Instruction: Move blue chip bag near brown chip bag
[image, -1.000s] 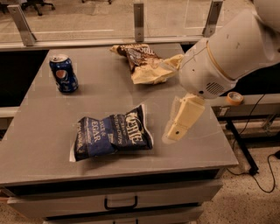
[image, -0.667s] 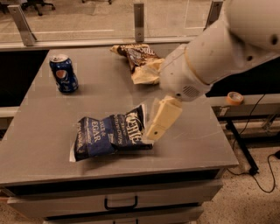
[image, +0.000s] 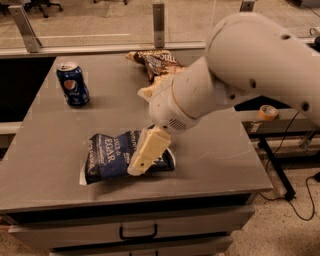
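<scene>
The blue chip bag (image: 111, 153), dark navy with white lettering, lies flat on the grey table (image: 45, 150) near its front edge. My gripper (image: 146, 152) hangs from the big white arm and is down over the right half of the blue bag, covering part of it. The brown chip bag (image: 157, 62), dark brown on top and pale tan lower down, lies at the back middle of the table, partly hidden behind my arm.
A blue soda can (image: 73, 84) stands upright at the back left of the table. A drawer with a handle (image: 138, 231) is below the front edge. A roll of tape (image: 268, 112) sits on a shelf to the right. The floor continues at right.
My arm has swung left and down, from beside the blue bag's right end to over the bag itself. The bags and can have not moved.
</scene>
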